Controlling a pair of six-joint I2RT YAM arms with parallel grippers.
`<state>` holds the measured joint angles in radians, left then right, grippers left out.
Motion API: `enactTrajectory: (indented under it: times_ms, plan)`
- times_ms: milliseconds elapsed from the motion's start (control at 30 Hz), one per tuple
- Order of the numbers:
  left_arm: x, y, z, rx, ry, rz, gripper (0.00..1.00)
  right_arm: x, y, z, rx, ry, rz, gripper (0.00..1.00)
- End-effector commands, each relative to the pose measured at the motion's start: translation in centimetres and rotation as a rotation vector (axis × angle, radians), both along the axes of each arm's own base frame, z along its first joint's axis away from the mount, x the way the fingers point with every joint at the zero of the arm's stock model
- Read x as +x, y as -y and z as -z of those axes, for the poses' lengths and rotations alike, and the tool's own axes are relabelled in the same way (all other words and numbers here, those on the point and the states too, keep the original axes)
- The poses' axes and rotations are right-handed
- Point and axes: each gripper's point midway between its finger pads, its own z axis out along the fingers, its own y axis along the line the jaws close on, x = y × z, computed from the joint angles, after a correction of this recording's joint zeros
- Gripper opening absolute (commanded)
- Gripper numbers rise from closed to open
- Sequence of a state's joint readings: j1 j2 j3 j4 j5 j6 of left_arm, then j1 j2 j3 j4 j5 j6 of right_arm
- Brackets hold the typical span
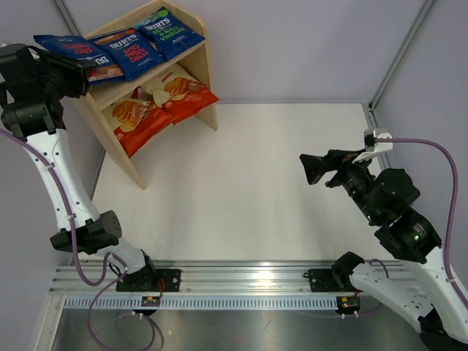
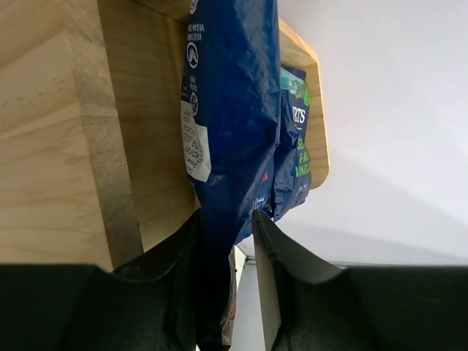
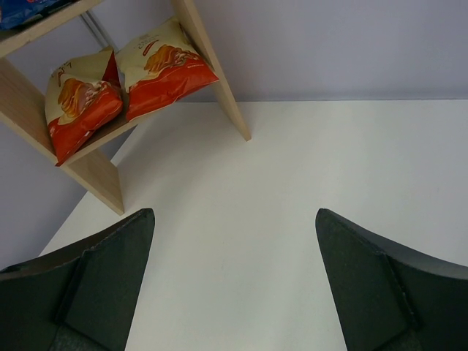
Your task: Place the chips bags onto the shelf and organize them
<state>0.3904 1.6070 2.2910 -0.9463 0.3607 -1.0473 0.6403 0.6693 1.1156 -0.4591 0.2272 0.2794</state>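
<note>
The wooden shelf (image 1: 199, 58) stands at the back left. Three blue Burts bags lie on its top tier: a left one (image 1: 67, 47), a middle one (image 1: 130, 51) and a green-accented right one (image 1: 170, 31). Two cream-and-red Cassava bags (image 1: 139, 121) (image 1: 184, 91) lie on the lower tier. My left gripper (image 1: 86, 73) is at the shelf's left end. In the left wrist view its fingers (image 2: 227, 213) straddle the left blue bag (image 2: 234, 110); the bag touches one finger and a gap shows at the other. My right gripper (image 1: 311, 170) is open and empty above the table (image 3: 234, 212).
The shelf's wooden side panel (image 2: 66, 110) is close to my left fingers. The green-accented bag (image 2: 296, 146) shows behind the straddled bag. The right wrist view shows both Cassava bags (image 3: 77, 110) (image 3: 164, 69) and the shelf leg (image 3: 212, 73). White table (image 1: 248, 175), walls around.
</note>
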Motion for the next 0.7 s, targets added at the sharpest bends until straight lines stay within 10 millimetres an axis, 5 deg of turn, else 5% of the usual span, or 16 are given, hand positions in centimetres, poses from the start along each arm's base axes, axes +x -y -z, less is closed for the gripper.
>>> enactTrajectory:
  times_ms: [0,233,667]
  plan:
    - [-2.2,-0.8,-2.8,0.063,0.067,-0.089,0.35,0.3,0.6,-1.1,0.013,0.045,0.033,0.99]
    - [-1.9,-0.9,-3.4,0.097,0.084,-0.080,0.50,0.3,0.5,-1.0,0.010,0.043,0.028,0.99]
    - [-2.9,-4.6,-2.8,0.296,0.021,-0.191,0.38,0.4,0.3,-0.7,0.005,0.039,0.022,0.99]
